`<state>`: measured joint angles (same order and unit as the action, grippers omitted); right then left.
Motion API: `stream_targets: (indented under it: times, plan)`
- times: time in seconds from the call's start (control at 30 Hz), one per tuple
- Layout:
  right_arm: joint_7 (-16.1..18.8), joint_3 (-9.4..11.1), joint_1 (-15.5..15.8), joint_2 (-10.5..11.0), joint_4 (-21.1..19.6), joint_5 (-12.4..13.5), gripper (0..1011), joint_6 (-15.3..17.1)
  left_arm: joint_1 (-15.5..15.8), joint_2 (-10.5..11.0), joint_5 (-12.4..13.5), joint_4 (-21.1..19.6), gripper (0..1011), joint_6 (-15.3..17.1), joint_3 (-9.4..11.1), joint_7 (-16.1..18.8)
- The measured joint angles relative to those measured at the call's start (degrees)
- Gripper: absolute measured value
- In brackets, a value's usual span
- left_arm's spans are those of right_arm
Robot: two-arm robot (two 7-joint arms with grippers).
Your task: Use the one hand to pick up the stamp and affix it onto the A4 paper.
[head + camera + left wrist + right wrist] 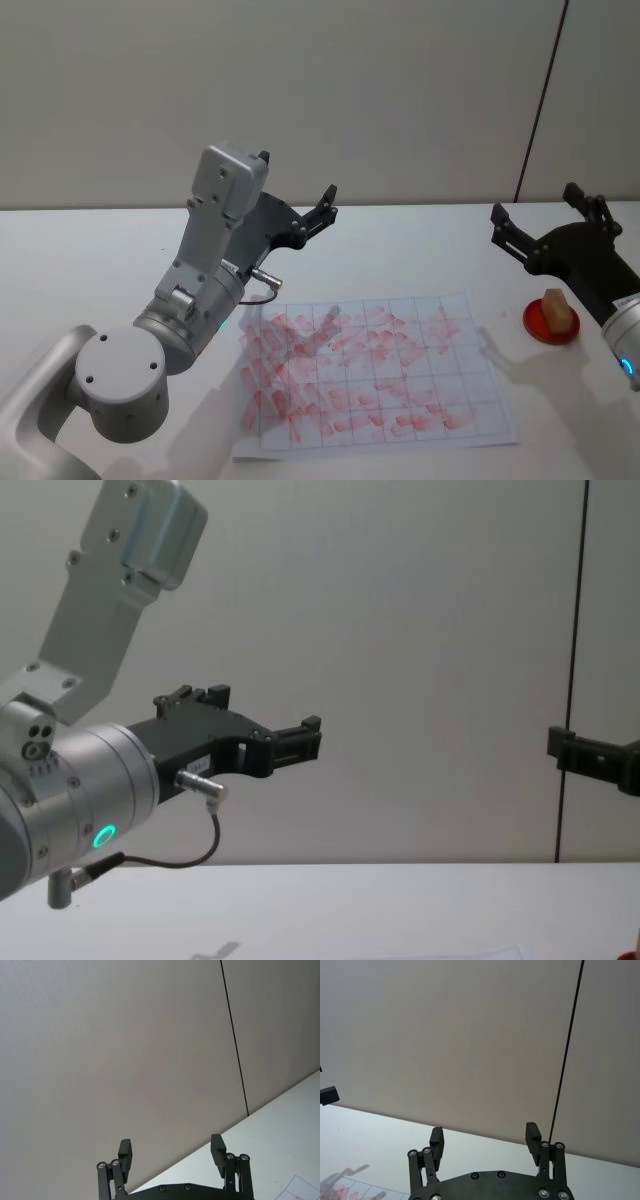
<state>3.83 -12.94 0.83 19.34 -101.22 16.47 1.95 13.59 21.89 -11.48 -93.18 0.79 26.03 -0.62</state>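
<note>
Right gripper [536, 206] jaws open, raised near stamp [556, 308], seemingly on red pad [536, 326]; left gripper [327, 203] open

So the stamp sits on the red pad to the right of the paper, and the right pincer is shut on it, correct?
No. The stamp does sit on the red pad right of the A4 paper, but the right pincer is open and empty, raised beyond the pad, as the head view shows.

Underside of stamp [557, 306] hidden (seemingly sunk in red pad [531, 321]).
</note>
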Motion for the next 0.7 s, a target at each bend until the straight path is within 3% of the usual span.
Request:
stream_targets:
  times: [0.7]
  plan:
    - [0.0, 0.0, 0.0, 0.0, 0.0, 0.0, 1001, 0.0, 0.0, 0.0, 0.0, 0.0, 1001, 0.0, 0.0, 0.0]
